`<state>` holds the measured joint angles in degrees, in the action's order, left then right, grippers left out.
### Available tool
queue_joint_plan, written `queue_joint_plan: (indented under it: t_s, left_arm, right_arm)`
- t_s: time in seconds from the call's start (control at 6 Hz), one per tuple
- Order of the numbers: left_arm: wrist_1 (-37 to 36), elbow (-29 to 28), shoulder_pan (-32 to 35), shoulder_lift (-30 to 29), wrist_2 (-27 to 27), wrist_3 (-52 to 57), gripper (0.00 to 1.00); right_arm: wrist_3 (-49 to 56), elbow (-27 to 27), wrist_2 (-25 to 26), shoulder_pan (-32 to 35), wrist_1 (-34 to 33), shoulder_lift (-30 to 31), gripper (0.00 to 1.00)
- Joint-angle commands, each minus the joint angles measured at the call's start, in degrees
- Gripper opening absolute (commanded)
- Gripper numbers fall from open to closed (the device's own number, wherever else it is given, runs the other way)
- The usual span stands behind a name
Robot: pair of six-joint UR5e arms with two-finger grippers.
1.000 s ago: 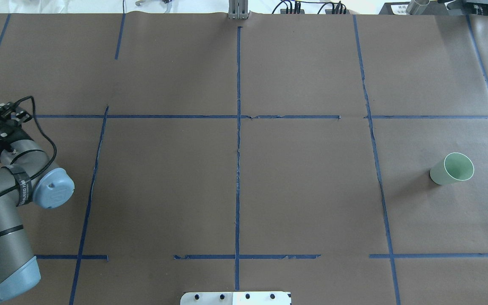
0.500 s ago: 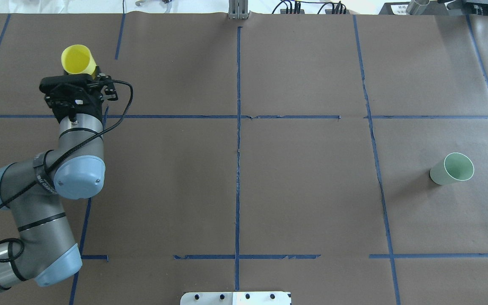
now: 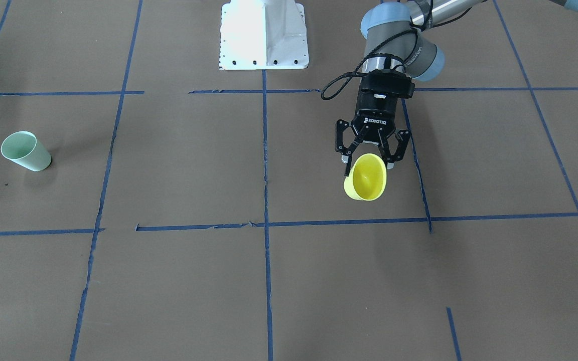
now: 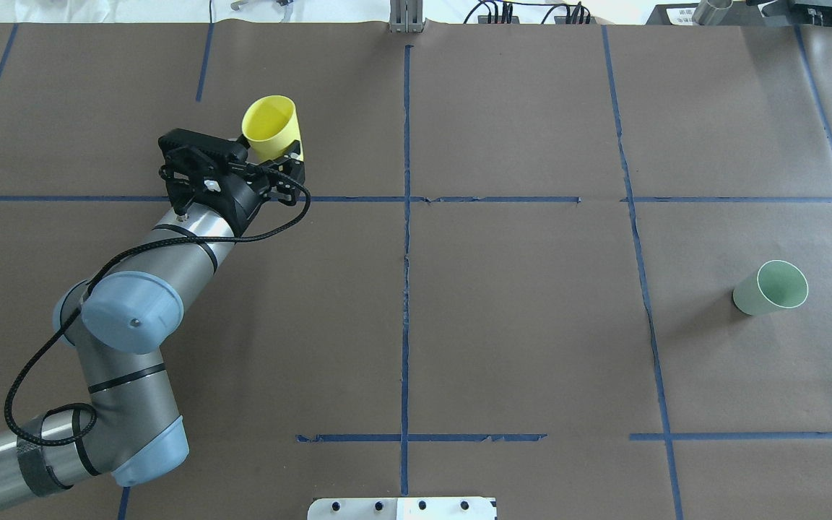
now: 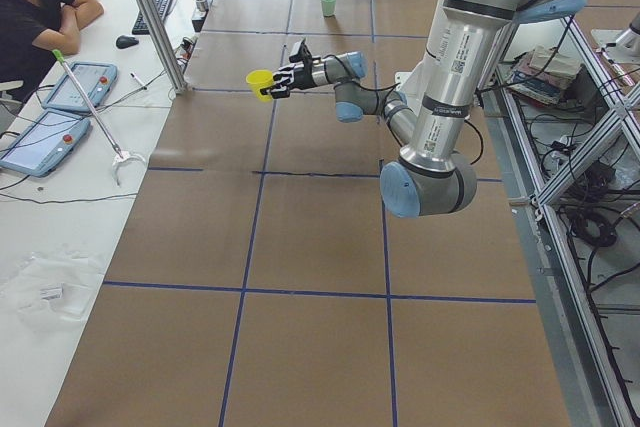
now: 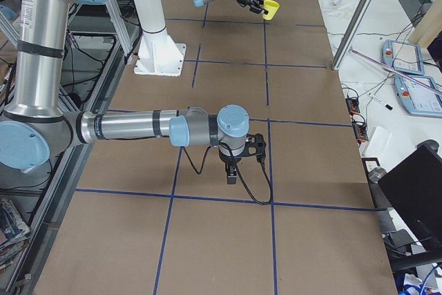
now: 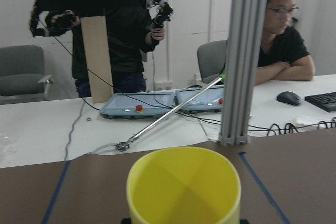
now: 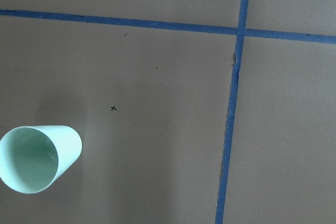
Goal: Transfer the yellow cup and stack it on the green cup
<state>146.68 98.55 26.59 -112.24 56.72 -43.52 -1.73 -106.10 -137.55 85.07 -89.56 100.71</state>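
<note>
Left of centre in the overhead frame, the left end effector (image 4: pixel 276 156) is gripping the yellow cup (image 4: pixel 270 126) near its base, its fingers pressing against the cup's sides. The cup appears to be hanging clear of the brown bench (image 4: pixel 517 325), tipped so that its open mouth is facing away from the robot. Near the right edge of the same frame, the green cup (image 4: pixel 770 289) is standing mouth-up on the bench, well apart from the yellow one. The right end effector (image 6: pixel 233 167) is showing only in the right-side view, pointing down over the bench; whether it is open or closed cannot be told
</note>
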Motion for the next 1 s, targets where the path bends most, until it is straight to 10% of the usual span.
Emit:
queue_joint_plan:
  t_s: [0.0,0.33,0.83]
  left_arm:
    - [10.4,-0.9,0.8,-2.1,12.1,12.7,0.10]
    - [10.4,-0.9,0.9,-3.2,22.3,17.4,0.09]
    - [10.4,-0.9,-2.7,-4.2,23.5,17.8,0.13]
  right_arm:
    - [0.4,-1.0,0.1,-0.3,0.5,-0.1,1.00]
    - [-0.2,-1.3,-1.3,-1.2,4.4,-0.1,1.00]
    - [-6.2,-3.3,-6.5,-10.1,4.5,-11.8,1.00]
